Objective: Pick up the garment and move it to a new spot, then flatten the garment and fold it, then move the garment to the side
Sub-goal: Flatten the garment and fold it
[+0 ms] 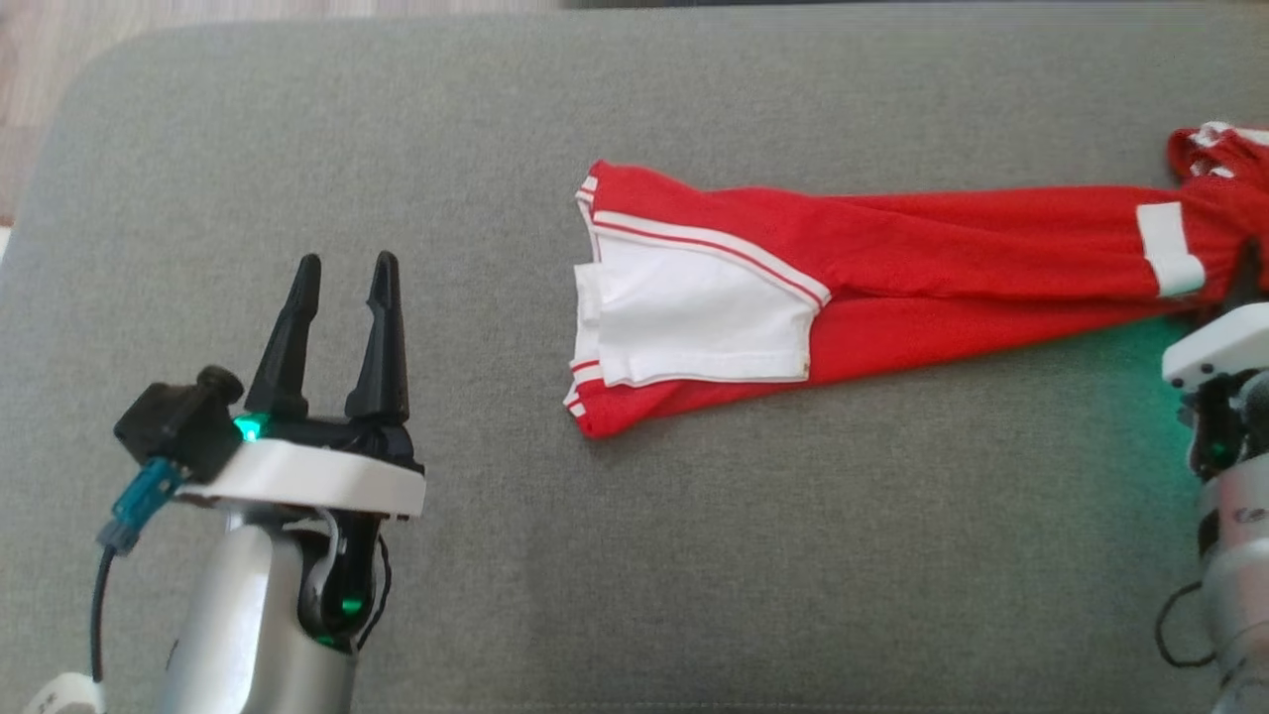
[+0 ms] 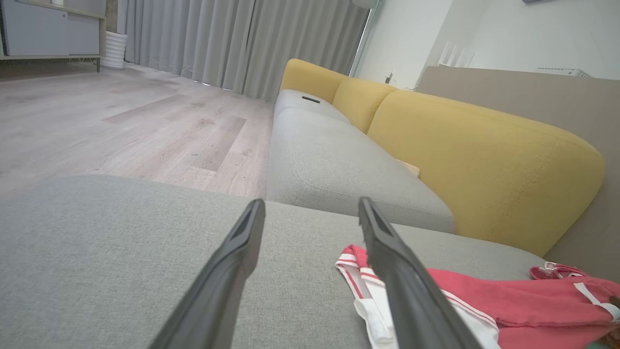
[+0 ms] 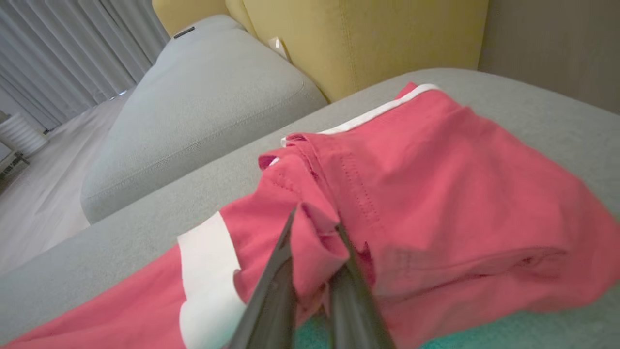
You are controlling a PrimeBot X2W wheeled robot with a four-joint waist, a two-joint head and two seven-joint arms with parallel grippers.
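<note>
The garment [image 1: 892, 268] is red with white panels and stripes, lying stretched across the grey cushion [image 1: 496, 555] from the middle to the right edge. In the right wrist view my right gripper [image 3: 315, 225] is shut on a raised fold of the garment [image 3: 436, 194], red cloth pinched between its two dark fingers. In the head view the right wrist [image 1: 1224, 397] sits at the garment's right end, a dark finger showing against the red cloth. My left gripper [image 1: 342, 273] stands open at the lower left, well apart from the cloth. Through the left gripper [image 2: 310, 208], the garment's striped end [image 2: 358, 276] lies behind the right finger.
A yellow sofa back [image 2: 484, 160] and another grey seat cushion [image 2: 329, 160] lie beyond the work cushion. Wooden floor [image 2: 121, 121] and grey curtains [image 2: 232, 39] are further off. A small dark object [image 2: 310, 99] rests on the far cushion.
</note>
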